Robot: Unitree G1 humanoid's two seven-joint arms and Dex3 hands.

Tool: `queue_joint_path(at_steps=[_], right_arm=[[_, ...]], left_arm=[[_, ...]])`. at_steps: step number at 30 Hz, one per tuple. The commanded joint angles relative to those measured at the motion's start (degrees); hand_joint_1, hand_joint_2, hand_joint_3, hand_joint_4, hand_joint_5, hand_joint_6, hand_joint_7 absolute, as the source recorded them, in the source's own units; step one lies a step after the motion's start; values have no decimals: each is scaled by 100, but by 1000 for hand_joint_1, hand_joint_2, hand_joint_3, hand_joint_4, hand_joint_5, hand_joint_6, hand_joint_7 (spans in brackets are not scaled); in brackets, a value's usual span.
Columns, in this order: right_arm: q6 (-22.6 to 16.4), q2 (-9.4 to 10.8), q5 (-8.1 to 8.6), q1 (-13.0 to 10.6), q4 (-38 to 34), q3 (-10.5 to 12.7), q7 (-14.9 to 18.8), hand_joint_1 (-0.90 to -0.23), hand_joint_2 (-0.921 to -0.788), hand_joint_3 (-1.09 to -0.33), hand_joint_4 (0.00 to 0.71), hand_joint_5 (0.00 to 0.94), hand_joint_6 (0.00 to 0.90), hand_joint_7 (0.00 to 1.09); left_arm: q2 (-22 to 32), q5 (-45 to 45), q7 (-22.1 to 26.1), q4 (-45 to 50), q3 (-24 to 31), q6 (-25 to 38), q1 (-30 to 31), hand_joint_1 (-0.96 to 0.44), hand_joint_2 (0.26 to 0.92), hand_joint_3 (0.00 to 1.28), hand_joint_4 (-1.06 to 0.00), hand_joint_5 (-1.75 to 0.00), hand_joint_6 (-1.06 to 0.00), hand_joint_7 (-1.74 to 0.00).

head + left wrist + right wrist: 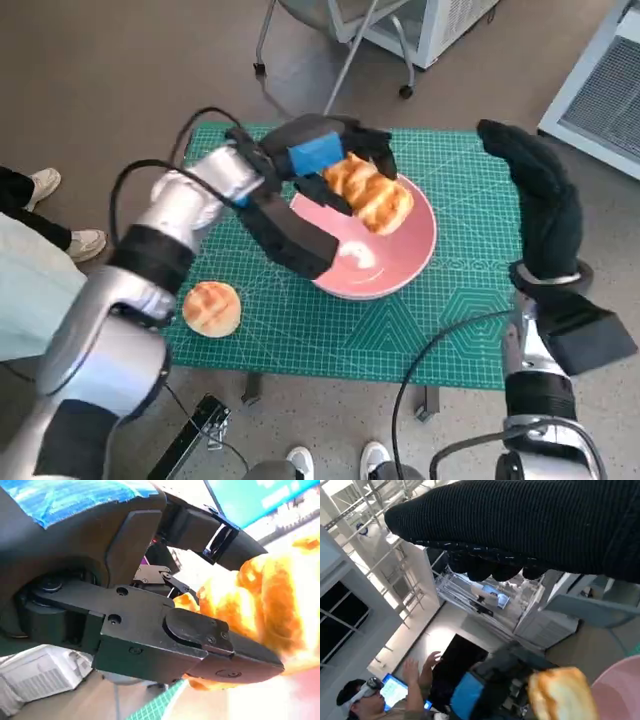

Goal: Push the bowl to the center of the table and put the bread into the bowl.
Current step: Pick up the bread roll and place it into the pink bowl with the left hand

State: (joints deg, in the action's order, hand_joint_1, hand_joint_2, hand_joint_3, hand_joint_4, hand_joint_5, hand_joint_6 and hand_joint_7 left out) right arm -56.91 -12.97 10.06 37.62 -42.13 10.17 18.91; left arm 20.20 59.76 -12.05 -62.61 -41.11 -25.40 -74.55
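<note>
A pink bowl [400, 262] stands near the middle of the green cutting mat [460, 330]. My left hand [318, 152] holds a long golden braided bread [368, 193] above the bowl's far side; the left wrist view shows the bread [270, 605] between black fingers [220, 650]. A second, round bread roll [211, 307] lies on the mat near its front left corner. My right hand [535, 195], in the black glove, hovers raised to the right of the bowl and holds nothing, its fingers stretched out. The right wrist view shows the glove [530, 525], the bread [562, 695] and the bowl's rim [620, 690].
A chair's wheeled legs [330, 70] and a white cabinet [600, 90] stand behind the table. A person's shoes [60, 215] are at the left, more shoes [335, 462] at the front edge. In the right wrist view a person [385, 695] raises both hands.
</note>
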Motion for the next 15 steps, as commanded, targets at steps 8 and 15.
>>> queue_joint_path(at_steps=[8, 15], right_arm=[[-35, -69, -210, -254, 104, 67, -255, -577, -921, -811, 354, 5, 28, 749], [8, -35, -197, -278, 167, 48, -308, -576, -921, -814, 353, 4, 28, 748]], left_arm=[[-106, 268, 935, 92, -432, 517, -183, 105, 921, 244, -367, -64, -499, -153], [65, 101, 1027, 305, -311, 314, -83, 63, 921, 200, -284, -4, -448, -53]])
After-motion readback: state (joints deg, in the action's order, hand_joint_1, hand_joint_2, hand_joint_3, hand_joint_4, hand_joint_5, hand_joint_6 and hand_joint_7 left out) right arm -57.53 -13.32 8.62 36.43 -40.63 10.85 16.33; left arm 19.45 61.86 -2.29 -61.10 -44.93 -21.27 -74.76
